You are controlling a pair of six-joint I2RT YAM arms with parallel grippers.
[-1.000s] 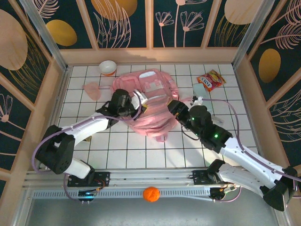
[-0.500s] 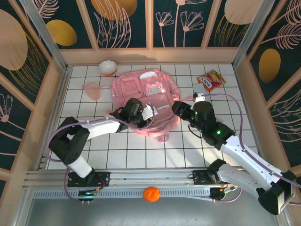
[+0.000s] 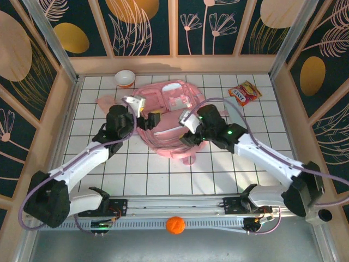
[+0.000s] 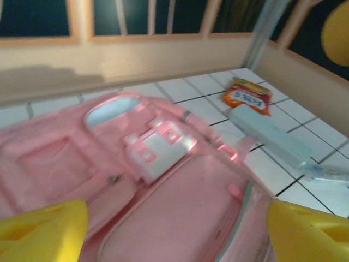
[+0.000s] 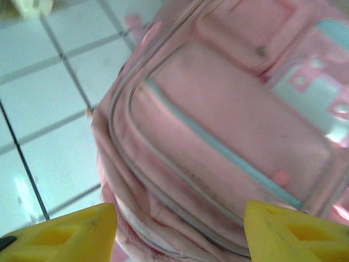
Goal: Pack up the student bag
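- The student bag (image 3: 166,117) is lying flat at the middle of the far half of the white tiled table (image 3: 109,169), with its front panels facing up.
- The left gripper (image 3: 144,109) is hovering over the bag's left side. In the left wrist view its yellow fingertips (image 4: 41,229) are standing wide apart, and the bag (image 4: 163,202) is lying below and between them, not clamped.
- The right gripper (image 3: 188,128) is hanging over the bag's near right part. In the right wrist view its jaws are also standing apart, with a rounded corner of the bag (image 5: 234,109) showing between the yellow fingertips (image 5: 297,229). Whether they are touching the fabric cannot be told.
- One bag is lying there, with two grippers over it.
- One pink cup (image 3: 104,102) is sitting just left of the bag, beside the left arm.
- One white bowl (image 3: 125,78) is standing near the far wall, beyond the bag's left corner.
- One red and yellow snack packet (image 3: 244,93) is lying to the bag's far right, and one pale blue box (image 4: 270,136) is lying between it and the bag.
- One orange ball (image 3: 175,225) is resting at the near rail, well apart from the rest.
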